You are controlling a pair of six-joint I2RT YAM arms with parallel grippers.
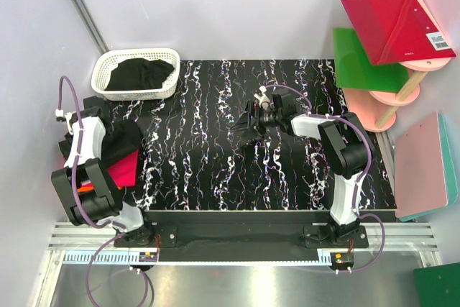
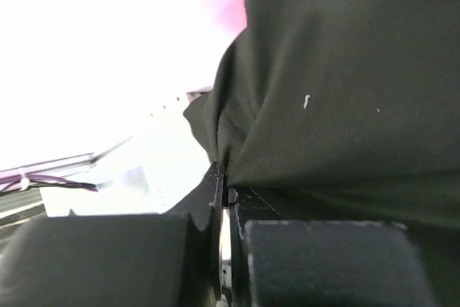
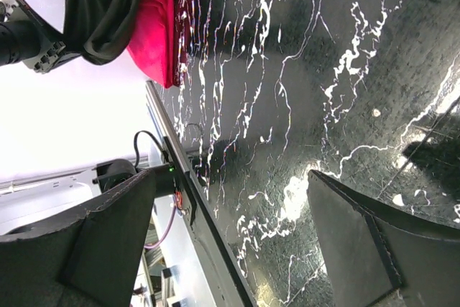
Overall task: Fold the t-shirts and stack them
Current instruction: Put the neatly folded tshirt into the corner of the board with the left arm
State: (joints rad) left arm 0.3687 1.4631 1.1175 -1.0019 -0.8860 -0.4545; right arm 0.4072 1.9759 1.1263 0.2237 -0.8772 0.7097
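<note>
My left gripper (image 2: 224,192), matte fingers (image 2: 108,260) pinching a fold of soft black t-shirt (image 2: 338,91) just above them, my right gripper (image 3: 237,235) spread wide over glossy white-veined table (image 3: 287,70), pink t-shirt (image 3: 154,26) well beyond its fingers.

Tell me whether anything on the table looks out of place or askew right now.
The crumpled black cloth t-shirt at the left edge of the black white-veined table looks untidy: it is bunched, unfolded, over the folded hot-pink t-shirt, spilling past the edge. The left gripper has its jaws shut on it.
</note>
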